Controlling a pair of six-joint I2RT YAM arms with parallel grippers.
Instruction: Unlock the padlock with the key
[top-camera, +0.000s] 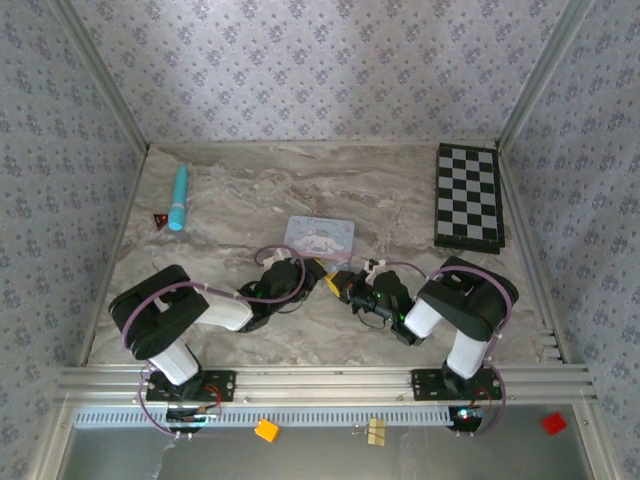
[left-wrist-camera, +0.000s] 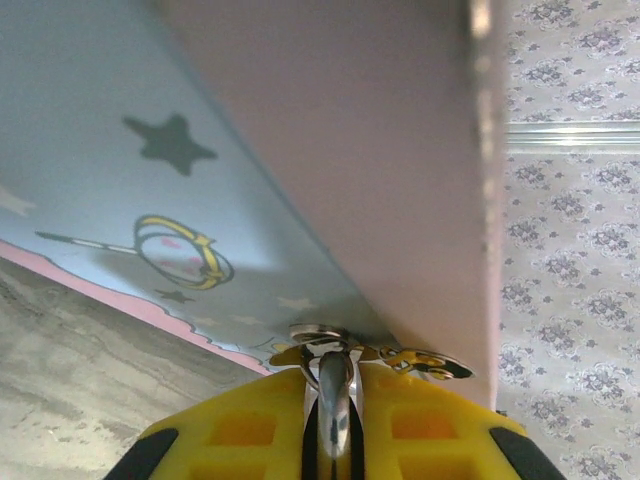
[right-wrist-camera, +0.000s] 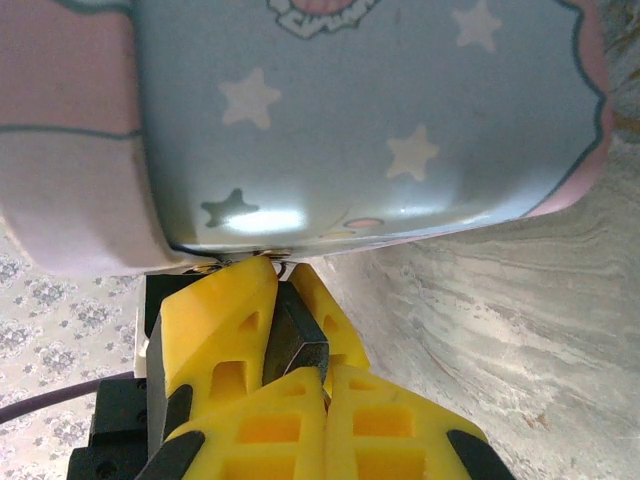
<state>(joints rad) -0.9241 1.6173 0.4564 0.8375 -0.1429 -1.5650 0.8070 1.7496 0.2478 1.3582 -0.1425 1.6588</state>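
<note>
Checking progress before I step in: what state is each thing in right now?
left gripper: shut on the padlock.
right gripper: shut, tips at the padlock.
padlock: held; locked or unlocked cannot be told.
tin: lid closed, lying flat.
chessboard: folded shut, lying flat.

Walls (top-camera: 300, 60) grey floral paper, three sides. Table (top-camera: 250, 190) grey marbled. Aluminium rail (top-camera: 330, 380) along near edge.
</note>
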